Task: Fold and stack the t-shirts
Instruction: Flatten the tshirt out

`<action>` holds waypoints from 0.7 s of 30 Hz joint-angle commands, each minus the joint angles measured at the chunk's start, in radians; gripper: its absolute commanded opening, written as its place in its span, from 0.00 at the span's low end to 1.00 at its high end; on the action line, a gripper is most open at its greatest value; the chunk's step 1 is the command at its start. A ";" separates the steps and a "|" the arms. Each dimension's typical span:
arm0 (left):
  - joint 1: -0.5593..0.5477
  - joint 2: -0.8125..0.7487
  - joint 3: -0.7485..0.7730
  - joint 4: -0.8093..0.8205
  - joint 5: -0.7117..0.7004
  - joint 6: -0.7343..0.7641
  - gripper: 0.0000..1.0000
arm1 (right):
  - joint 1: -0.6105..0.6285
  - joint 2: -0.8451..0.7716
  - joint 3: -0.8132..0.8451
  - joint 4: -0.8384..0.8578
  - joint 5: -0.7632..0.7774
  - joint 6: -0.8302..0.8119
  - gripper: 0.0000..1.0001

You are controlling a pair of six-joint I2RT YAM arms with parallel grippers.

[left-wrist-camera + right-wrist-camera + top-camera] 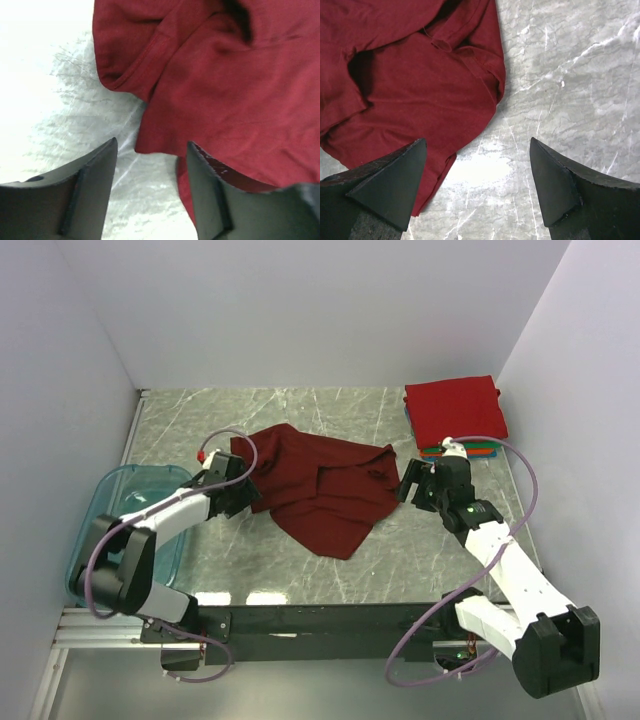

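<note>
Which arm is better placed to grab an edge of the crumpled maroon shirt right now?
Left, probably. The left gripper is open with an edge of the maroon t-shirt lying between its fingers. The right gripper is open too, but its gap sits mostly over bare table beside the cloth.

From the left gripper (152, 145), you lose the crumpled dark maroon cloth t-shirt (240, 90) past the top and right edges ahead of the jaws, and one finger covers its hem. Glare bleaches the grey marble tabletop (40, 75) left of those jaws. Behind the right gripper (406, 483), the folded bright red t-shirt (455, 408) hides the folded stack (488, 450) beneath, bar thin coloured edges.
</note>
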 commanded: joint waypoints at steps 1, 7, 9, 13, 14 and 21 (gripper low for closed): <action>0.000 0.057 0.035 0.044 0.035 -0.001 0.61 | -0.002 -0.031 -0.009 0.021 0.023 0.009 0.89; 0.000 0.122 0.052 0.048 0.028 -0.001 0.58 | -0.005 -0.037 -0.014 0.021 0.029 0.001 0.89; 0.000 0.137 0.062 0.053 0.040 0.002 0.55 | -0.005 -0.034 -0.014 0.022 0.029 0.001 0.90; 0.000 0.177 0.078 0.055 0.045 0.004 0.47 | -0.003 -0.031 -0.017 0.021 0.043 0.002 0.89; 0.000 0.182 0.084 0.033 0.038 0.004 0.42 | -0.003 -0.031 -0.018 0.022 0.044 0.002 0.89; 0.000 0.182 0.099 0.025 0.037 0.021 0.01 | -0.005 -0.033 -0.017 0.018 0.053 -0.001 0.89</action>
